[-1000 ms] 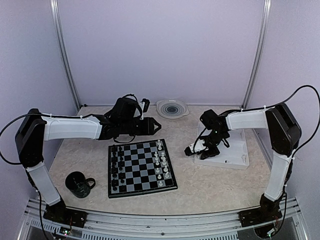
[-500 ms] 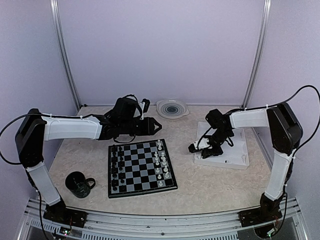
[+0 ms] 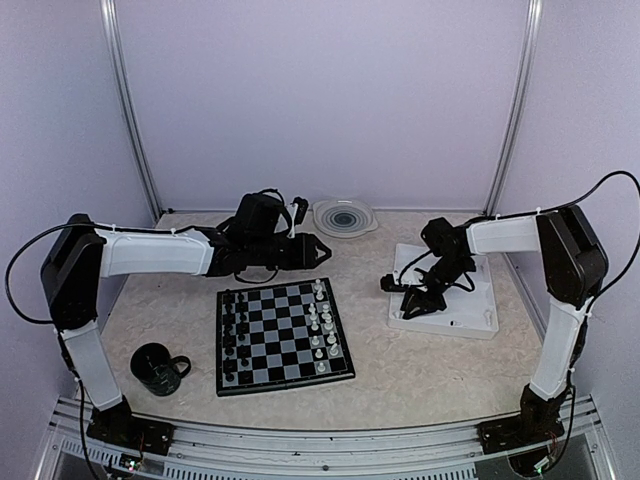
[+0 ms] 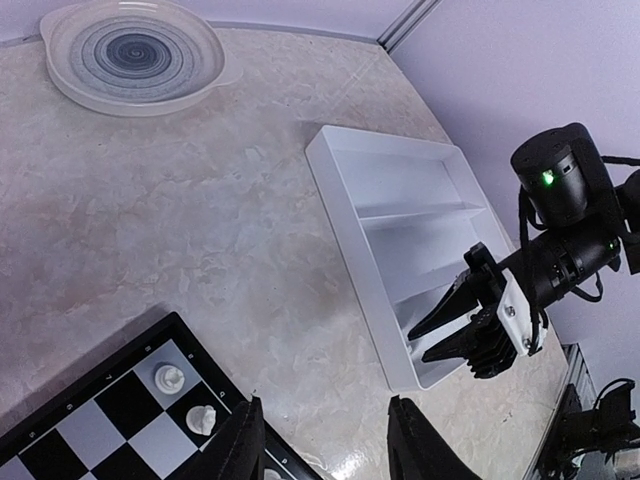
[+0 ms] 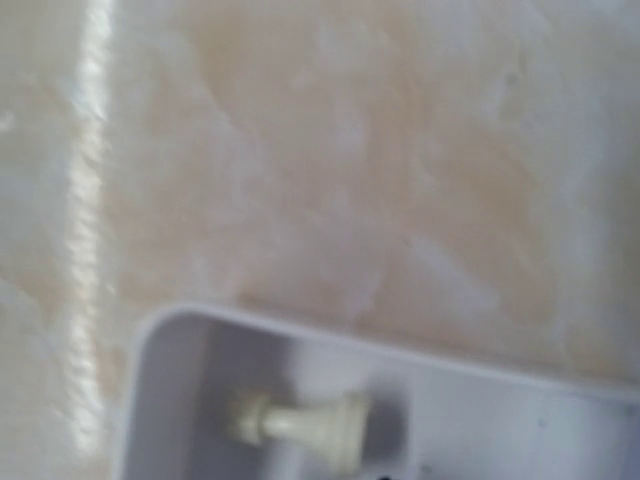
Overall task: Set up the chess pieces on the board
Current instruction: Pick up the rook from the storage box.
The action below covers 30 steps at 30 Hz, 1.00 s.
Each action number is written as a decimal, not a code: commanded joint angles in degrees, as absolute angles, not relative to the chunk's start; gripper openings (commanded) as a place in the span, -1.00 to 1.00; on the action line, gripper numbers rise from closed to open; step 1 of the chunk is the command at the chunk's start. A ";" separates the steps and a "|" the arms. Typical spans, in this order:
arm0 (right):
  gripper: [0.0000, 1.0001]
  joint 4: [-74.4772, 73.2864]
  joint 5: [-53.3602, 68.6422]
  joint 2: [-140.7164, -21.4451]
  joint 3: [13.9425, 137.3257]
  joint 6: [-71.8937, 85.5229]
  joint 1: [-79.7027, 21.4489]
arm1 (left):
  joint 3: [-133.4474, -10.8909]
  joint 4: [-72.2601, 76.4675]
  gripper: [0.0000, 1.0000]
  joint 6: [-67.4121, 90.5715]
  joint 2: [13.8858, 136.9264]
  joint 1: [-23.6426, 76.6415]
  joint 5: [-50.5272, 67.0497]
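Note:
The board (image 3: 285, 335) lies at centre left, with black chess pieces (image 3: 240, 330) along its left columns and white chess pieces (image 3: 320, 325) along its right. One white piece (image 5: 300, 420) lies on its side in the corner of the white tray (image 3: 470, 318). My right gripper (image 3: 398, 293) hangs over that near-left tray corner. In the left wrist view the right gripper (image 4: 418, 345) shows its jaws a little apart and empty. My left gripper (image 4: 330, 440) is open and holds nothing, hovering over bare table beyond the board's far right corner (image 4: 120, 420).
A white plate with a dark spiral (image 3: 345, 217) sits at the back. A black mug (image 3: 155, 365) stands left of the board's near edge. The tray's dividers (image 4: 420, 212) split it into compartments.
My right gripper has barely moved and is still above the tray's near-left corner. The left arm has shifted slightly right.

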<state>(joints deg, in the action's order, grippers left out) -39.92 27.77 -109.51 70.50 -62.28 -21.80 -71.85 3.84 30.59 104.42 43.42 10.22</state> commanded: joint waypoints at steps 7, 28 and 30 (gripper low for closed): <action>-0.48 -43.54 33.24 -114.37 74.49 -60.40 -21.36 | -73.05 4.07 -0.14 30.71 104.94 43.42 11.16; -0.83 -48.17 40.78 -117.10 79.46 -58.33 -17.54 | -73.17 4.37 -0.14 30.49 105.63 43.83 11.75; -0.84 -49.10 43.12 -117.37 80.50 -56.82 -15.51 | -73.40 4.48 -0.14 29.78 105.58 44.49 10.99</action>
